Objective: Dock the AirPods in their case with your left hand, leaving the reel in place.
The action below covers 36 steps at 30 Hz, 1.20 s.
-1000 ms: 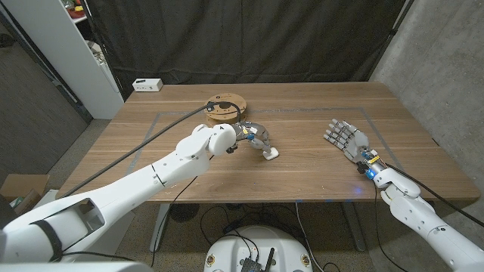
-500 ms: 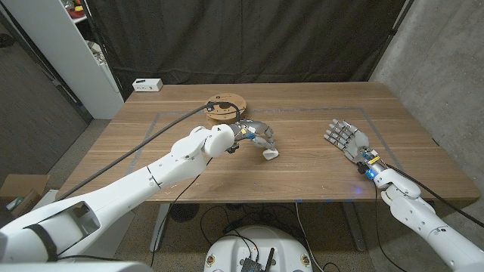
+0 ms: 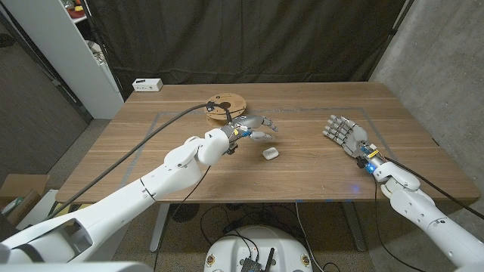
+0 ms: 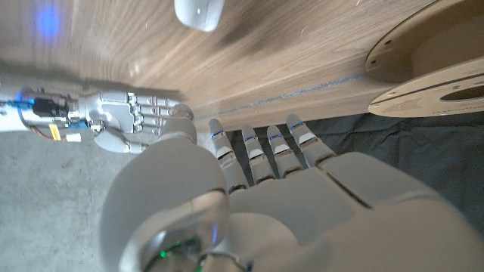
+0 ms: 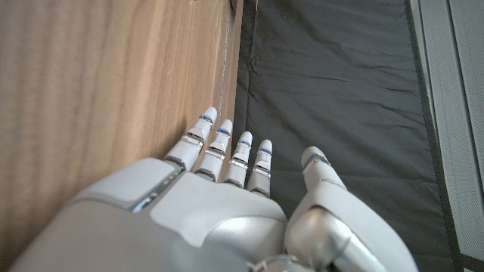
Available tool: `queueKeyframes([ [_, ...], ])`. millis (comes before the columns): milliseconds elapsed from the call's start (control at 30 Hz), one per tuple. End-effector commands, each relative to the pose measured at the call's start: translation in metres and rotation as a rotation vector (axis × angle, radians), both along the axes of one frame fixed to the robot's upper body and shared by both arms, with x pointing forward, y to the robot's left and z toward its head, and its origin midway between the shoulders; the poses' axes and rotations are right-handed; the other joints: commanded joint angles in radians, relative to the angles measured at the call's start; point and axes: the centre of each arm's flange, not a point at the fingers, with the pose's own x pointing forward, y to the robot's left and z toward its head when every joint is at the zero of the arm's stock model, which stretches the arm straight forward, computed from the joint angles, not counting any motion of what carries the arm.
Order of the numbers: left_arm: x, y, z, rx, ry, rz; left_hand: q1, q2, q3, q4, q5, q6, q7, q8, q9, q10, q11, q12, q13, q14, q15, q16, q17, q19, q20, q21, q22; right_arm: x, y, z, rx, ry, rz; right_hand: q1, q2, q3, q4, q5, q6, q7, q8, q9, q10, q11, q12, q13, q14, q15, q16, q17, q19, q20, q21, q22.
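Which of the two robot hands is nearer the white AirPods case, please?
The left hand, open just behind the AirPods case; the right hand waits farther off.

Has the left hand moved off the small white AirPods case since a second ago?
Yes. The left hand has lifted back toward the wooden reel, leaving the white case alone on the table.

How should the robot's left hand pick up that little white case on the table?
Probably from above, pinching the two long sides of the white case. It lies low and rounded on the bare table, so nothing sticks up to grab. The left hand hovers open behind it, near the reel.
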Motion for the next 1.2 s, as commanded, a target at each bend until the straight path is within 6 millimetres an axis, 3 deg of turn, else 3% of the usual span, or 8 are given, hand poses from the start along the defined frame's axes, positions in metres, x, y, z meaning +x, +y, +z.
queueKeyframes([
  [33,-0.006,0.018,-0.012,-0.369,-0.027,-0.085,-0.020,0.003,0.018,0.003,0.007,-0.107,0.000,-0.001,-0.001,0.022,0.008,0.006,0.004,0.024,-0.062,0.004,0.003,0.021,-0.002,0.007,0.003,0.001,-0.006,0.029,-0.065,-0.041,-0.003,0.006,0.004,0.000,-0.006,0.001,0.005,0.001,0.002,0.002,-0.005,-0.010,-0.003,0.003,-0.007,-0.106,0.002,0.000,0.005,0.000,0.001,0.001],
  [400,0.008,0.032,-0.018,-0.702,0.011,-0.190,-0.044,0.018,0.030,0.017,0.009,-0.208,-0.001,0.001,-0.003,0.040,0.017,0.008,0.003,0.048,-0.064,0.006,0.004,0.037,0.008,0.009,0.003,0.001,-0.007,0.044,-0.074,-0.043,-0.014,0.008,0.004,-0.002,-0.009,0.001,0.001,-0.002,0.000,0.002,-0.011,-0.007,-0.005,0.002,-0.010,-0.108,0.002,0.000,0.005,0.000,0.001,0.001],
  [767,0.034,0.042,-0.021,-0.785,0.079,-0.197,-0.062,0.021,0.032,0.027,0.009,-0.221,-0.003,0.010,-0.002,0.047,0.018,0.008,0.004,0.056,-0.065,0.005,0.005,0.041,0.013,0.009,0.004,0.027,0.010,0.053,-0.087,0.016,0.020,0.006,0.004,-0.005,-0.008,0.000,0.002,-0.004,0.000,0.002,-0.010,-0.009,-0.004,0.002,-0.011,-0.108,0.002,0.001,0.005,0.000,0.001,0.001],
  [1200,0.062,0.075,0.011,-0.803,0.055,-0.245,-0.076,0.019,0.033,0.034,0.009,-0.229,-0.003,0.013,-0.002,0.045,0.019,0.006,0.003,0.052,-0.064,0.001,0.005,0.038,0.017,0.007,0.004,0.057,0.039,0.083,-0.078,-0.008,-0.003,0.000,0.001,-0.006,-0.005,0.000,0.000,-0.003,-0.001,0.002,-0.010,-0.007,-0.004,0.002,-0.008,-0.106,0.002,-0.001,0.005,0.000,0.001,0.001],
])
